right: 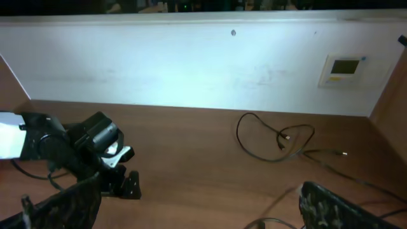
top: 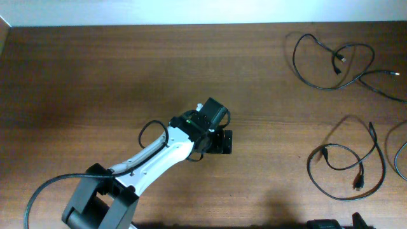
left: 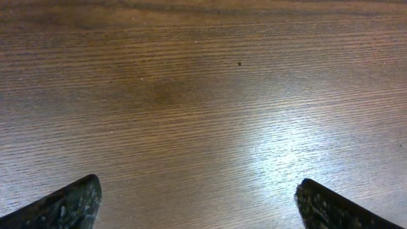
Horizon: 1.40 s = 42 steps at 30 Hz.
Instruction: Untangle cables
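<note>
Two thin black cables lie apart on the right of the wooden table. One is looped at the far right point(top: 338, 63) and also shows in the right wrist view point(right: 283, 135). The other curls at the near right point(top: 357, 183). My left gripper point(top: 221, 142) is at the table's middle, open and empty, with only bare wood between its fingers point(left: 197, 187). It is well left of both cables and shows in the right wrist view point(right: 124, 184). My right gripper point(right: 197, 194) is open and empty, raised, looking across the table towards the far cable.
A white wall point(right: 191, 70) with a small panel point(right: 343, 69) stands behind the table's far edge. A further black cord curves in at the right edge point(top: 397, 152). A dark part of the right arm point(top: 327, 224) shows at the bottom edge.
</note>
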Motion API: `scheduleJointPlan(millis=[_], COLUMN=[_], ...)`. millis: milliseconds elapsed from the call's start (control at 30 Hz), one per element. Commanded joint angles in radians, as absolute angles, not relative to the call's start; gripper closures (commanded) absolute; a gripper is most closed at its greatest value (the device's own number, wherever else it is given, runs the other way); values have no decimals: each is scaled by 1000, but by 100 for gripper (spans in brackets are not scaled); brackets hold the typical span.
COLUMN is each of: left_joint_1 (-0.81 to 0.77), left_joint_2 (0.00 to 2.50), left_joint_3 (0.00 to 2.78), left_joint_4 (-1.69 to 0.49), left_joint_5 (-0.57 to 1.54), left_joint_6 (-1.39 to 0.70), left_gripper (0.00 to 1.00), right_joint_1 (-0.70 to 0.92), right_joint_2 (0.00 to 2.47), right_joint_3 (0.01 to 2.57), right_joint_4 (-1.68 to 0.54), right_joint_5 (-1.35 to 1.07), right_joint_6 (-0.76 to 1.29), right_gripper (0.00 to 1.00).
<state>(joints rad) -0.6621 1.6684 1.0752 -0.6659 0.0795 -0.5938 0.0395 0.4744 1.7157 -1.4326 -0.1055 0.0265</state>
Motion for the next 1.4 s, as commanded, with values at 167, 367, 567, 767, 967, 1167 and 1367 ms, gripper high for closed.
scheduleJointPlan(millis=[167, 367, 567, 767, 967, 1167, 1367], left_joint_1=[-663, -663, -663, -663, -663, -663, -663], left_joint_2=[1674, 1674, 1674, 1674, 1674, 1674, 1674], left_joint_3=[1079, 1080, 1079, 1079, 1079, 1079, 1079], left_joint_4=[-667, -667, -667, -667, -667, -667, -667], left_joint_5=[89, 89, 89, 89, 89, 89, 89], left_joint_6=[-578, -578, -578, -578, -578, -578, -578], left_gripper=[1, 1, 1, 1, 1, 1, 1], right_joint_1=[46, 20, -41, -41, -41, -40, -40], right_joint_2=[466, 253, 28, 4, 4, 4, 4], right_joint_3=[1598, 1181, 754, 540, 455, 329, 242], right_joint_4=[-1311, -989, -609, -283, -267, -227, -96], right_joint_5=[-94, -94, -94, -94, -94, -94, -94], right_joint_6=[26, 26, 26, 26, 26, 26, 26], right_gripper=[2, 1, 1, 2, 1, 2, 2])
